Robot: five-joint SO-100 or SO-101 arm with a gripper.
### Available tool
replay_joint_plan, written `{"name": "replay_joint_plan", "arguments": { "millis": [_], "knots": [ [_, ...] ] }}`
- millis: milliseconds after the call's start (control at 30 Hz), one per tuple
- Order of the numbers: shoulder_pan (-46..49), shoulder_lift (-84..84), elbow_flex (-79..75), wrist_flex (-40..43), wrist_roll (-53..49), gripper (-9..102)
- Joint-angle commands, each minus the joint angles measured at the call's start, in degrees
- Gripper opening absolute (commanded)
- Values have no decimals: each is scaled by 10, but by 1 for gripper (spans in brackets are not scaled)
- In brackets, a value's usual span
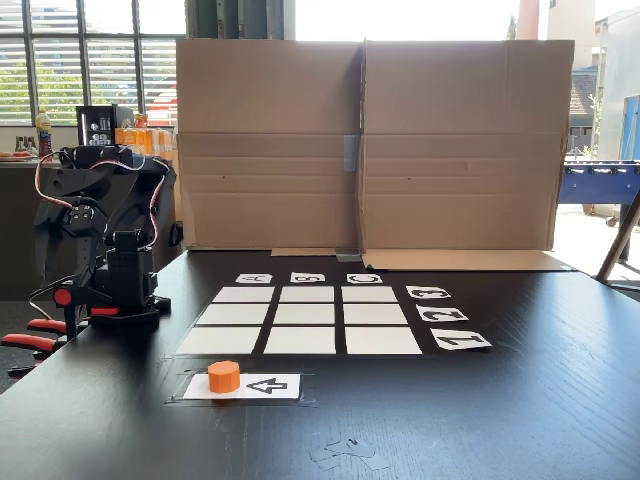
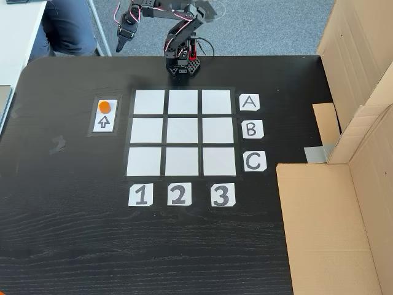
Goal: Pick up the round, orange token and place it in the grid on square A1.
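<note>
The orange token (image 2: 105,106) stands on one end of a white card with a black arrow (image 2: 104,121), just left of the grid (image 2: 181,132) in a fixed view taken from above. In the fixed view across the table, the token (image 1: 224,376) sits in front of the grid (image 1: 305,315), near its left corner. The cell where row A meets column 1 (image 2: 149,102) is bare and lies closest to the token. My arm (image 1: 110,230) is folded up at the table's edge. Its gripper (image 2: 120,46) hangs past that edge, far from the token, and is partly open with nothing in it.
A tall cardboard wall (image 1: 370,150) stands along the grid's far side, its flaps (image 2: 331,215) lying on the table. Red clamps (image 1: 30,340) hold the arm's base. A person's legs (image 2: 64,24) are beyond the table corner. Clear tape scraps (image 1: 345,450) lie near the front.
</note>
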Motion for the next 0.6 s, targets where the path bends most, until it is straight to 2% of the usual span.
{"name": "replay_joint_plan", "arguments": {
  "millis": [0, 167, 567],
  "knots": [
    [-36, -75, -86, 55, 16, 20],
    [-91, -197, -200, 119, 58, 21],
    [-206, -345, -331, 128, 138, 29]
  ]
}}
